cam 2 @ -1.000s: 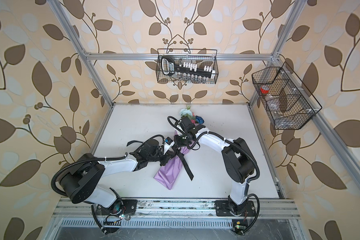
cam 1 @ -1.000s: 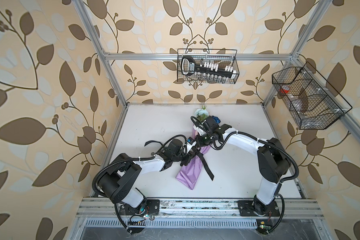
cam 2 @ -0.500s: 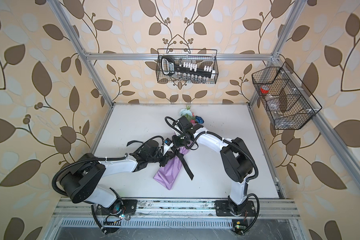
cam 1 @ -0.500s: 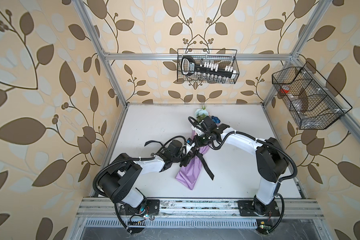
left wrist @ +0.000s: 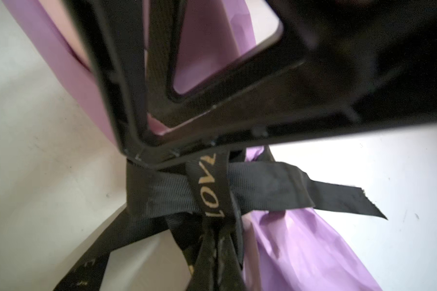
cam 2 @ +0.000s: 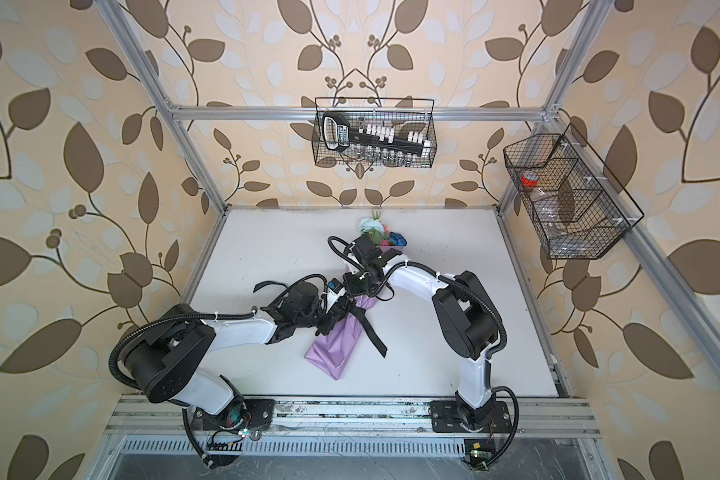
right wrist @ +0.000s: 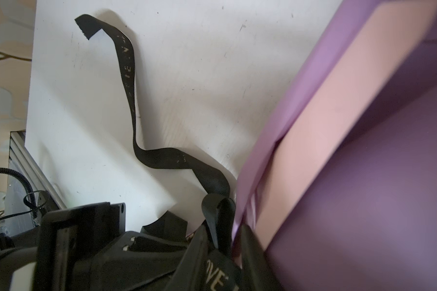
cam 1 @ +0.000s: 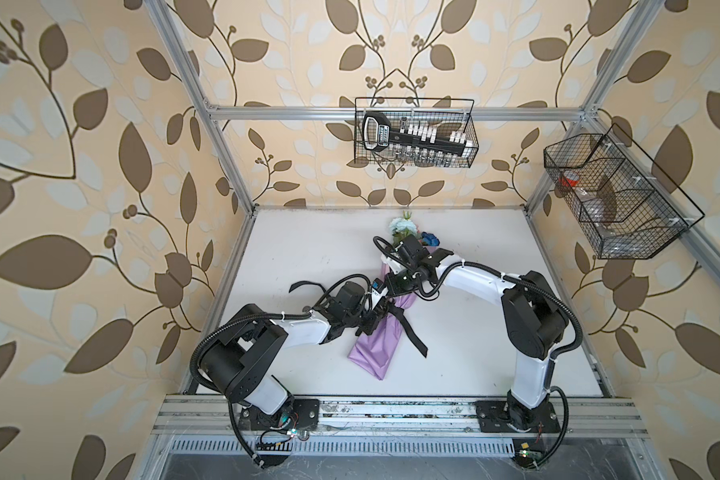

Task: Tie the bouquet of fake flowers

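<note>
Plainly a robotics lab cell: framed in bare aluminium extrusion framing [cam 1: 287,113], lined with beige leaf-print wallpaper panels [cam 1: 80,166], hung with black wire baskets [cam 1: 470,124], floored with a scuffed white tabletop [cam 1: 308,249], fronted by a slotted metal mounting rail [cam 1: 391,411].

In a top view the left arm [cam 1: 304,330] leaves its base at 7 o'clock, folds at the shoulder and lays its white forearm low toward 2 o'clock. The left gripper [cam 1: 370,322] has its jaws clamped together on the black ribbon [left wrist: 263,186]. The right arm [cam 1: 474,278] rises from 5 o'clock, bends at a high elbow and reaches toward 10 o'clock. Its wrist is turned so the right gripper [cam 1: 393,284] points to 7 o'clock, just beside the left one. Its jaws stand part open around the same ribbon, not yet closed on it.
</note>
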You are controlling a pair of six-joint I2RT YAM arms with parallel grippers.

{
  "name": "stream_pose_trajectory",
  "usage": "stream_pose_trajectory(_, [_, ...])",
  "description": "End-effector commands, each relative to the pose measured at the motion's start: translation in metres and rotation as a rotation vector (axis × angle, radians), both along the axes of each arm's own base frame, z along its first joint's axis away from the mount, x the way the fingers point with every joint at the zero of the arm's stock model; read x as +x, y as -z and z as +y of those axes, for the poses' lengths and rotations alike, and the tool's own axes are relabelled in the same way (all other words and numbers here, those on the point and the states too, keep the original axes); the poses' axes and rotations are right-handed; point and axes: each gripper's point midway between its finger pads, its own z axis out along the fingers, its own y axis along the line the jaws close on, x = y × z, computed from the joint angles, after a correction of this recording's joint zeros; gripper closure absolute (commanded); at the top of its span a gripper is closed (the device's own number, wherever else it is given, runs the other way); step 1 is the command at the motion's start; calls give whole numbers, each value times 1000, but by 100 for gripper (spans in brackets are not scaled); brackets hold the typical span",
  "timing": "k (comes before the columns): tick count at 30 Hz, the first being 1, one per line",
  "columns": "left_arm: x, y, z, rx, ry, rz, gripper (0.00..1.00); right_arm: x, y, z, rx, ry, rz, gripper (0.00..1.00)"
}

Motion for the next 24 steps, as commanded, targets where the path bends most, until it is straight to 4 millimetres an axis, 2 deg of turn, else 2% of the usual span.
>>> stream_pose_trajectory(1, [5, -47, -28, -117, 83, -169, 99, -2, 39, -22, -105, 31, 49, 75])
stream_pose_trajectory(4, [4, -45, -31, -120, 88, -161, 99, -7, 46, -27, -114, 32, 63, 76])
stream_pose_trajectory(7, [1, -44, -37, -137, 96, -157, 99, -8, 43, -28, -105, 32, 56, 76])
stream_pose_trajectory(12, [-3, -47, -50, -159, 99, -171, 99, -2, 37, -50, -112, 84, 45, 77])
stream_pose_trajectory(16, [-4, -41, -50, -146, 94, -165, 100, 1, 16, -56, -94, 95, 6, 77])
stream_pose_trajectory(21, [-5, -40, -45, -138, 75, -170, 100, 3, -18, -49, -35, 75, -51, 76])
stream_pose_trajectory(24, [-5, -40, -45, -140, 77, -168, 100, 5, -31, -45, -15, 57, -74, 76])
